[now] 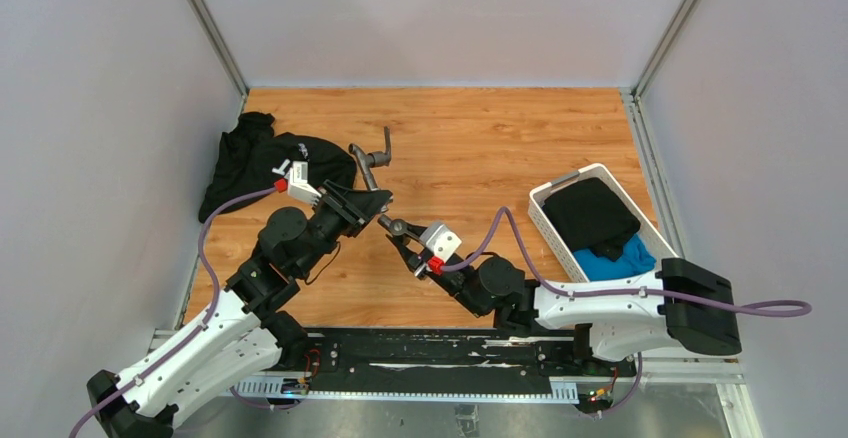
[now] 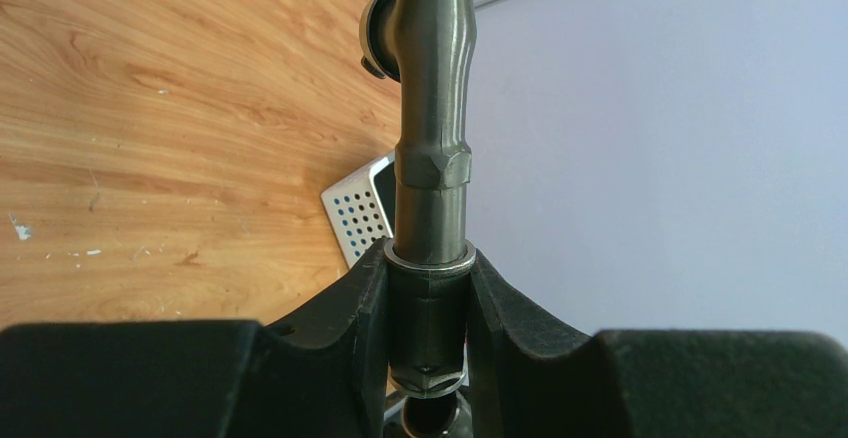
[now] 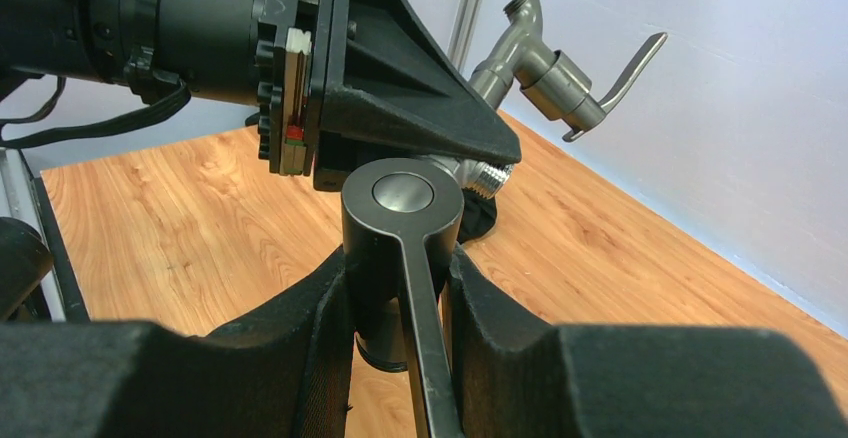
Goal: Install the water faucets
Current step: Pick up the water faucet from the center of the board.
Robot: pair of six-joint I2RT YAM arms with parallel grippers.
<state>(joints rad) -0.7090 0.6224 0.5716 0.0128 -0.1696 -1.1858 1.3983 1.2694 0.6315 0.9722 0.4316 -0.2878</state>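
My left gripper (image 1: 372, 198) (image 2: 430, 258) is shut on the straight pipe of a dark-grey water faucet (image 1: 370, 155) (image 2: 432, 108). That faucet rises clear of the wooden table, its spout and thin lever (image 3: 620, 68) at the far end. My right gripper (image 1: 398, 235) (image 3: 400, 270) is shut on a second piece, a short dark cylinder valve with a flat cap and a thin lever handle (image 3: 402, 218). This valve sits just in front of the left gripper's fingers (image 3: 400, 108), close to a threaded stub (image 3: 490, 176) on the first faucet. I cannot tell whether the two pieces touch.
A black cloth garment (image 1: 262, 158) lies at the table's back left. A white perforated basket (image 1: 600, 173) (image 2: 360, 208) holding black and blue cloth stands at the right. Grey walls close the table on three sides.
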